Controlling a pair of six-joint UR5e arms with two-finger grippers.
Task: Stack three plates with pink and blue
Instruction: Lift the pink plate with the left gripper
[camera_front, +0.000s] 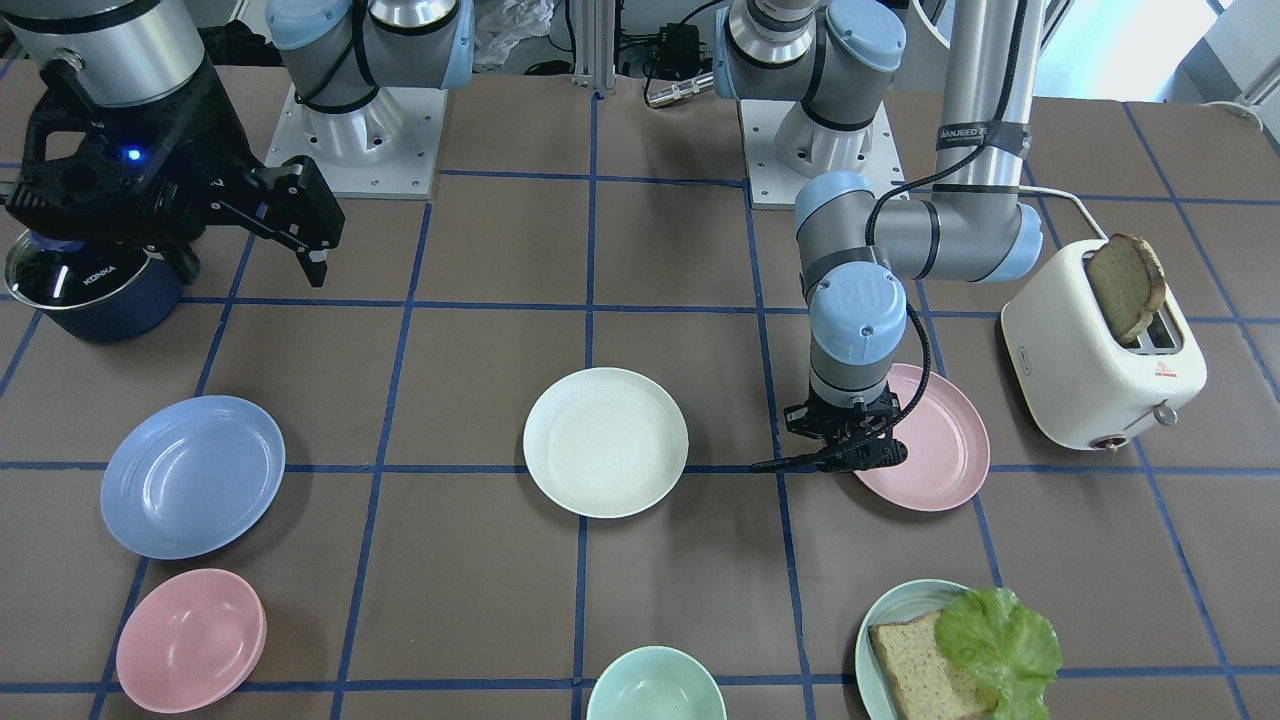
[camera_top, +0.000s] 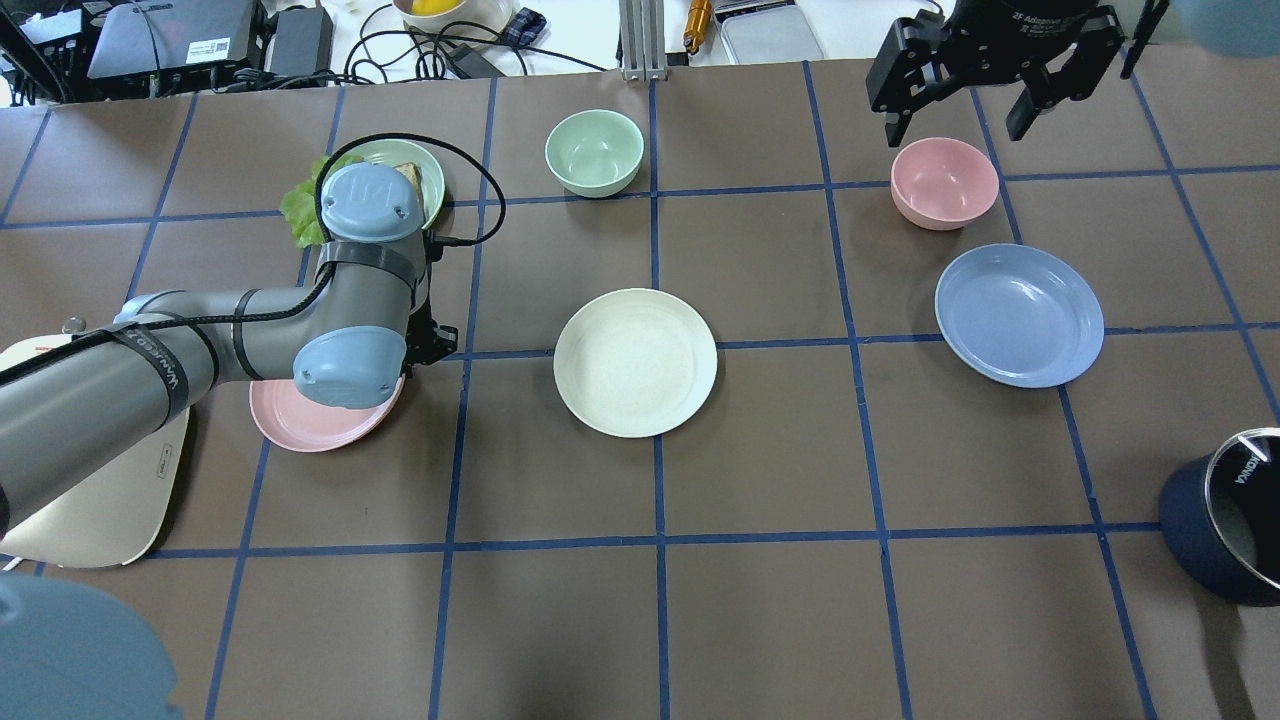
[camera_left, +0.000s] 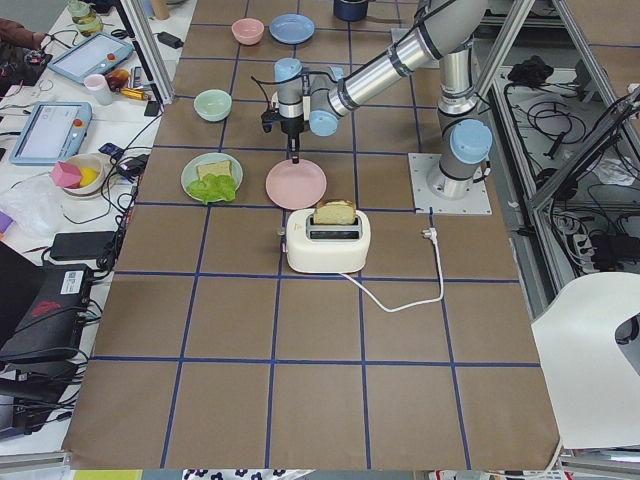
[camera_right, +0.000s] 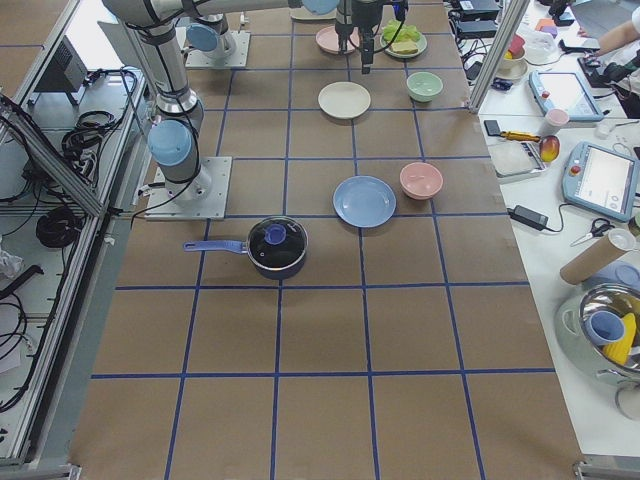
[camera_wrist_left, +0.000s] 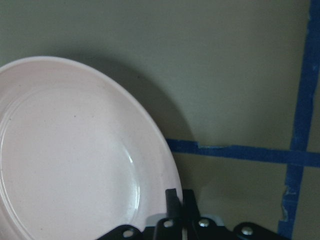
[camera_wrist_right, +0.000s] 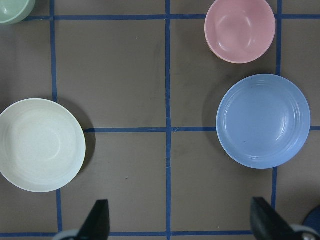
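Note:
The cream-white plate (camera_front: 605, 442) sits at the table's middle and also shows in the overhead view (camera_top: 635, 362). The light blue plate (camera_front: 192, 476) lies flat on the robot's right side (camera_top: 1019, 315). The pale pink plate (camera_front: 935, 440) is on the robot's left side. My left gripper (camera_front: 855, 458) is shut on the pink plate's rim (camera_wrist_left: 65, 165), with its fingers (camera_wrist_left: 172, 200) pinched together at the edge nearest the cream plate. My right gripper (camera_wrist_right: 180, 225) is open and empty, high above the table near the pink bowl. It looks down on the blue (camera_wrist_right: 263, 121) and cream (camera_wrist_right: 40, 145) plates.
A small pink bowl (camera_top: 944, 182) stands beside the blue plate. A green bowl (camera_top: 594, 152) and a teal plate with bread and lettuce (camera_front: 940, 650) are at the far edge. A white toaster (camera_front: 1100, 360) stands close to the pink plate. A dark pot (camera_top: 1225, 520) is at the near right.

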